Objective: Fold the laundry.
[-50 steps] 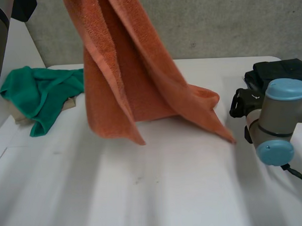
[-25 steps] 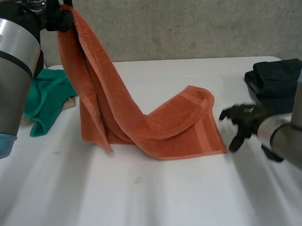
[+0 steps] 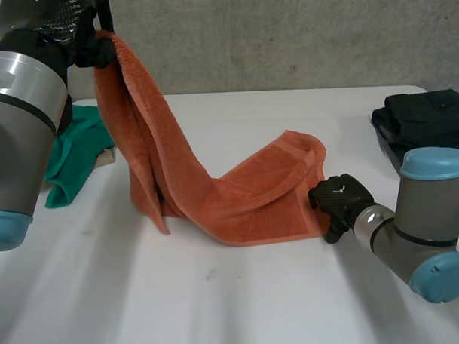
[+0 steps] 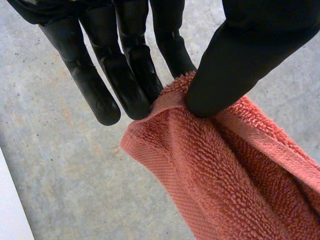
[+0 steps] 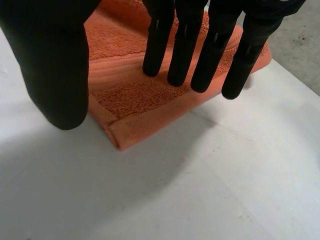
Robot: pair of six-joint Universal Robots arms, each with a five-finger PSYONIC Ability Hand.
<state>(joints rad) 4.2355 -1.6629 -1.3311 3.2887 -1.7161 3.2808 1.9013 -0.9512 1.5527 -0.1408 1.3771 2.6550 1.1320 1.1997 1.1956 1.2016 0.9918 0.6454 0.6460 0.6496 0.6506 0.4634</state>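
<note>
I'm pinching one towel (image 3: 238, 194) corner up w/ L hand (image 4: 125, 70), holding spread R hand (image 5: 184, 50) at its table-side corner.

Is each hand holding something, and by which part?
The left hand pinches the orange towel at a corner, between thumb and fingers, raised above the table. The right hand is open over another corner lying on the table and holds nothing.

The left arm (image 3: 20, 111), upper left of frame, and right arm (image 3: 416, 237), lower right, are thick grey cylinders capped light blue; left hand (image 3: 89, 47) and right hand (image 3: 340, 200) are matte black.
</note>
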